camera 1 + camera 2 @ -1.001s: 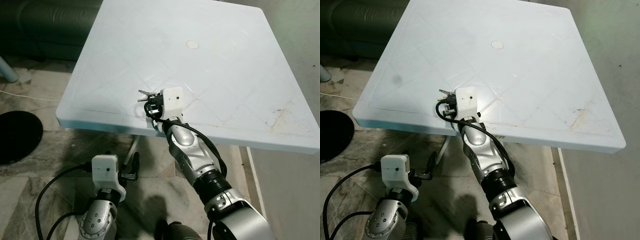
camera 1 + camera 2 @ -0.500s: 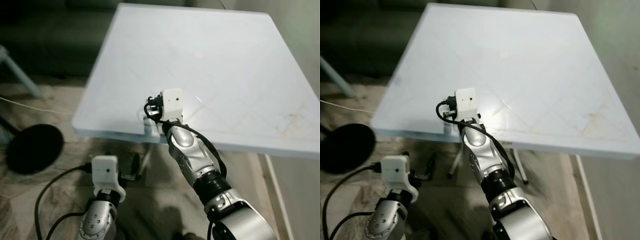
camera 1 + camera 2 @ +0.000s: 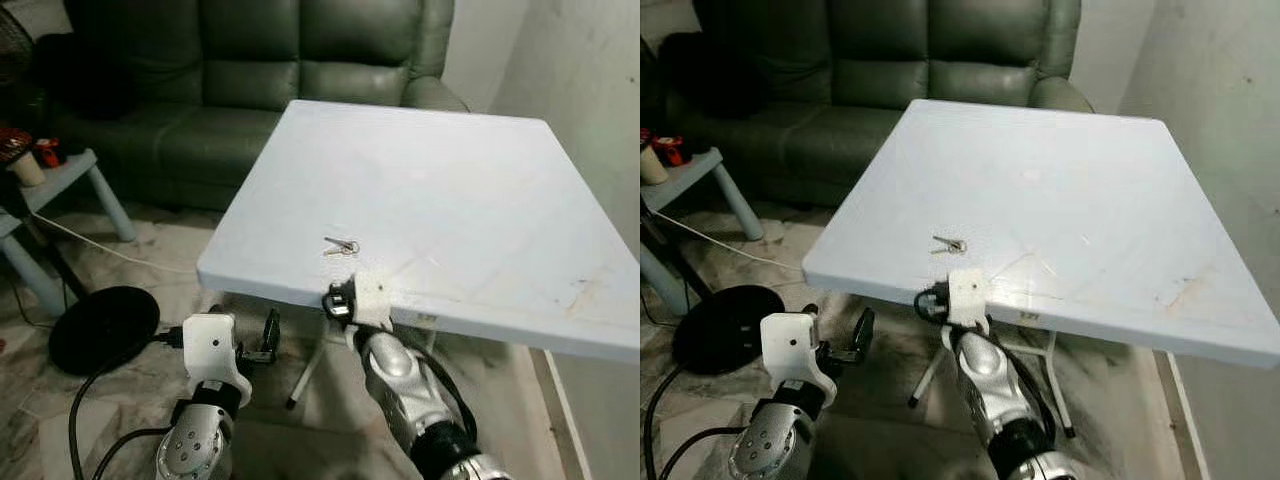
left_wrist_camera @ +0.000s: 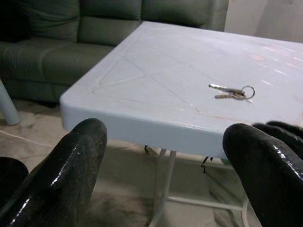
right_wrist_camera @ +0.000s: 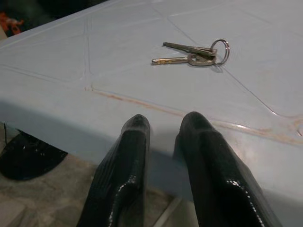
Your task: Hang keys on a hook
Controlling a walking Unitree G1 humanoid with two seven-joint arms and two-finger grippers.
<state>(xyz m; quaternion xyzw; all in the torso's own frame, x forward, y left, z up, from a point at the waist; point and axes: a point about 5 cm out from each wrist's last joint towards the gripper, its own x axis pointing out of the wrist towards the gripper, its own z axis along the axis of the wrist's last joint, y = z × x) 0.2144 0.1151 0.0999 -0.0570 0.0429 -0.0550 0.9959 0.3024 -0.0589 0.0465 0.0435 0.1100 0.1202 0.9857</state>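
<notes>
Nearest the robot, the left gripper [image 3: 268,335] hung just above table height at about 7 o'clock in the head view, its two fingers [image 4: 61,175] spread wide and empty. The right gripper [image 5: 163,137] sat at the near edge of the white table [image 3: 480,190], at roughly 6 o'clock from the keys; its two fingers stood close together with a narrow gap, holding nothing.

The keys [image 3: 341,246] lay flat on the table top just beyond the right gripper, near the front edge, apart from both grippers. Count: two keys on one ring [image 5: 220,50], as best the right wrist view allowed.

Farther off, at 12 o'clock, stood one dark green sofa [image 3: 250,60]. At 9 to 10 o'clock stood one small pale blue side table [image 3: 60,180] carrying small items too unclear to identify, and one round black base [image 3: 100,325] rested on the floor at 8 o'clock.

Assessment: the task appeared barely begun. The keys were not grasped, no hook could be identified, and pick-up, carry and hanging all remained.
</notes>
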